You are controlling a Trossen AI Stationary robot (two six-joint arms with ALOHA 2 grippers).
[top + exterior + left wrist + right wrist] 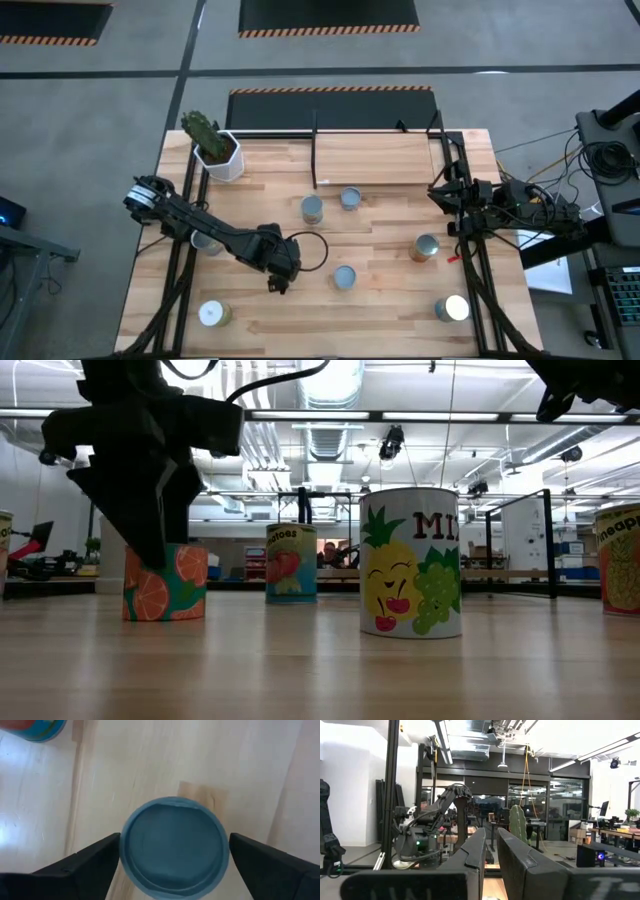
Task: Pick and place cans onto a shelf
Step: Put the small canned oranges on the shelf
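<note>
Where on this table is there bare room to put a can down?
The shelf board is bare. So is the front strip between the white-topped cans. The middle is crowded: cans and the left gripper over one.

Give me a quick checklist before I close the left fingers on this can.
1. Can centred under the left gripper: ok.
2. Fingers open, one on each side of the can: ok.
3. Can gripped: not ok, not yet closed on it.
4. Neighbouring can stands apart from the gripper: ok.
5. Shelf has bare board to receive it: ok.
6. Right gripper out of the way, shut, at the table's right side by the shelf: ok.
</note>
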